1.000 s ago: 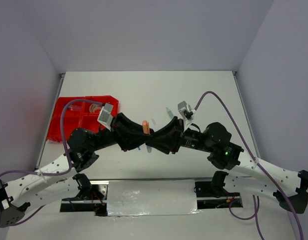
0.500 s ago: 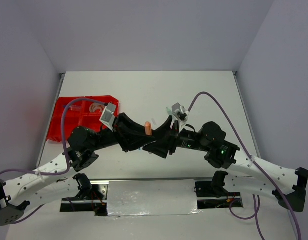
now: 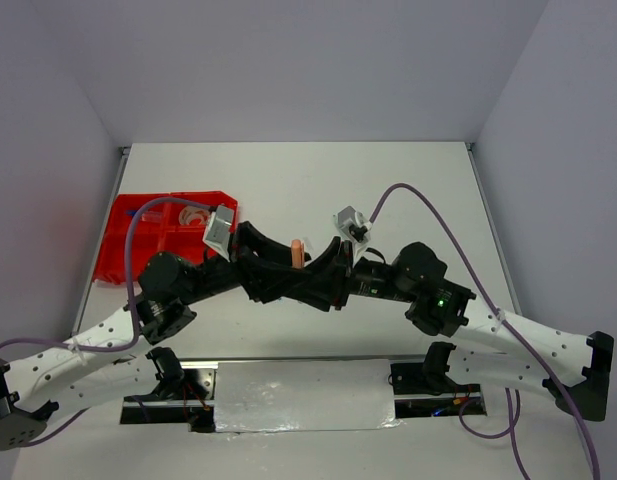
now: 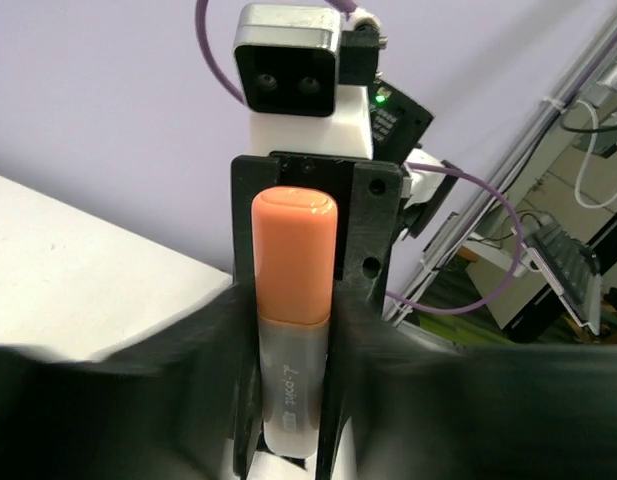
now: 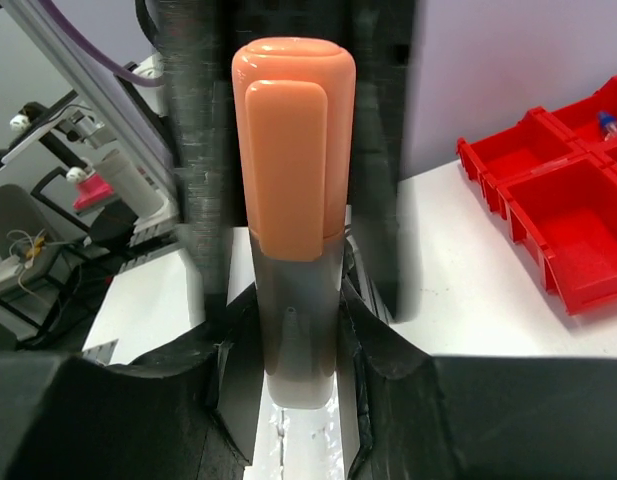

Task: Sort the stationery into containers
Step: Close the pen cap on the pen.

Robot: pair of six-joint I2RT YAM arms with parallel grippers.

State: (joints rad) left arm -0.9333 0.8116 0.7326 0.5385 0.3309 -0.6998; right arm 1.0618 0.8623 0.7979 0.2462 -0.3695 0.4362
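An orange marker [image 3: 298, 252] with a grey body stands upright above the table's middle, held by my right gripper. My left gripper [image 3: 288, 274] is opening around it; in the left wrist view [image 4: 293, 400] its blurred jaws flank the grey body [image 4: 291, 380]. My right gripper [image 3: 323, 266] has come in from the right, and its jaws press the same marker [image 5: 293, 150] on both sides in the right wrist view [image 5: 298, 340]. The bright red tray [image 3: 123, 238] lies at the left, with some small pale items inside.
The tray's red compartments [image 5: 563, 215] show at the right of the right wrist view, with a small blue item at the far corner. The right wrist camera [image 4: 288, 65] faces my left wrist camera closely. Purple cables arch over both arms.
My right gripper has moved left and my left gripper has begun to open around the marker. The marker has shifted slightly right and up.
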